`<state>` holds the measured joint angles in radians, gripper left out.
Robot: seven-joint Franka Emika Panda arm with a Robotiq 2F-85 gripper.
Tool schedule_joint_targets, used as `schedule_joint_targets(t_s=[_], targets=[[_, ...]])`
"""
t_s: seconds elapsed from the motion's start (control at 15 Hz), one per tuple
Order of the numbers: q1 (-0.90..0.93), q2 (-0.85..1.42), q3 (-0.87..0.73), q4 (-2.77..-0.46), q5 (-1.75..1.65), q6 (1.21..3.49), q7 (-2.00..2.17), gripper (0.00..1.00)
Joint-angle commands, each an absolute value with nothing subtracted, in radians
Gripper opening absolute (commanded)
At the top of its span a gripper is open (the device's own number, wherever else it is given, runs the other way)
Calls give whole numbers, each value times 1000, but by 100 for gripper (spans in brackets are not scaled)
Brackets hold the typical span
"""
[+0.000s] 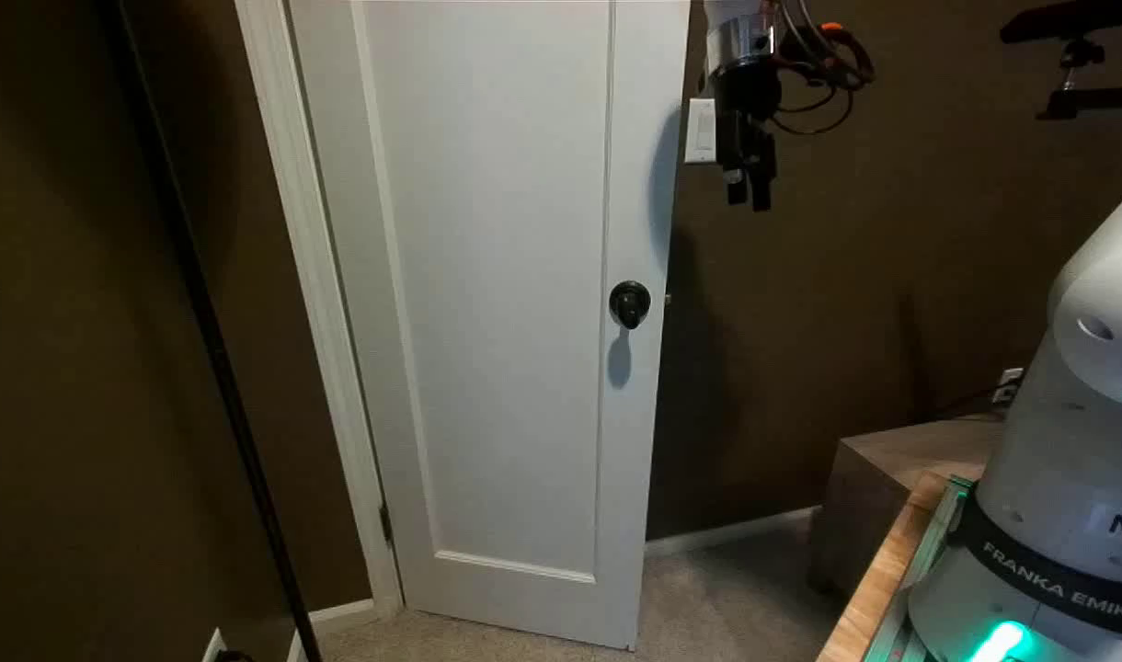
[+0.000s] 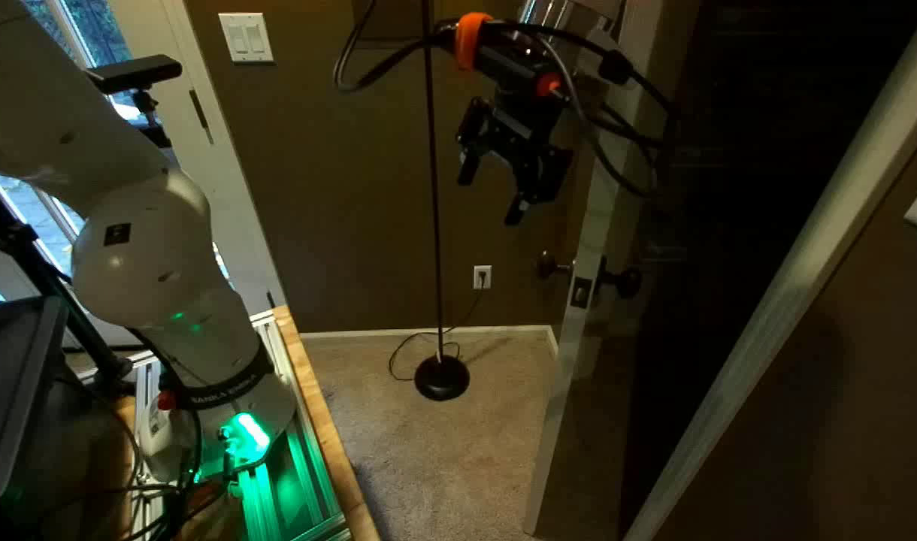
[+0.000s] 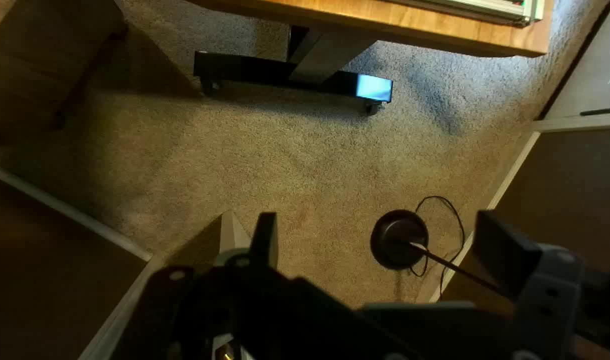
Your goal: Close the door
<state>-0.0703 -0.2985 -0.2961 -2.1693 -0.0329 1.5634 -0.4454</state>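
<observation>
The white panelled door [image 1: 506, 303] stands ajar, with its dark round knob [image 1: 629, 304] near its free edge. In an exterior view the door's edge [image 2: 560, 421] shows the latch and a knob on each side; its far face is dark. My gripper [image 1: 749, 198] hangs fingers down beside the free edge, above knob height, and appears apart from the door. In an exterior view the gripper [image 2: 491, 197] has spread fingers with nothing between them. In the wrist view the gripper's fingers [image 3: 377, 225] are wide apart over carpet; a pale corner of the door [image 3: 231, 232] shows beside the left finger.
A floor lamp base [image 2: 442, 378] stands on the carpet near the wall; its pole [image 1: 213, 354] rises in an exterior view. White frame trim [image 1: 326, 303] borders the door. The robot's wooden table [image 2: 319, 421] and a wooden cabinet [image 1: 892, 460] stand nearby. Cables [image 2: 616, 135] loop around the wrist.
</observation>
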Motion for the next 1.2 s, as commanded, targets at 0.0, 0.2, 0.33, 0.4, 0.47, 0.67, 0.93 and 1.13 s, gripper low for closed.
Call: schedule_joint_targets(t_s=[0.0,0.2,0.33,0.4,0.47,0.67,0.93,1.13], targets=[[-93,-296,-276,-2168,-28,1562,-451,100],[-93,-296,-276,-2168,-28,1562,-451,100],[-93,-296,-276,-2168,-28,1562,-451,100],[-93,-296,-276,-2168,-28,1562,-451,100],[-101,-322,-257,-2186,-45,1604,-378,100],[-116,-384,-197,-2232,-97,1704,-214,100],[-135,-453,-126,-2293,-189,1786,-18,100],[-157,-526,-81,-2371,-267,1842,123,100]])
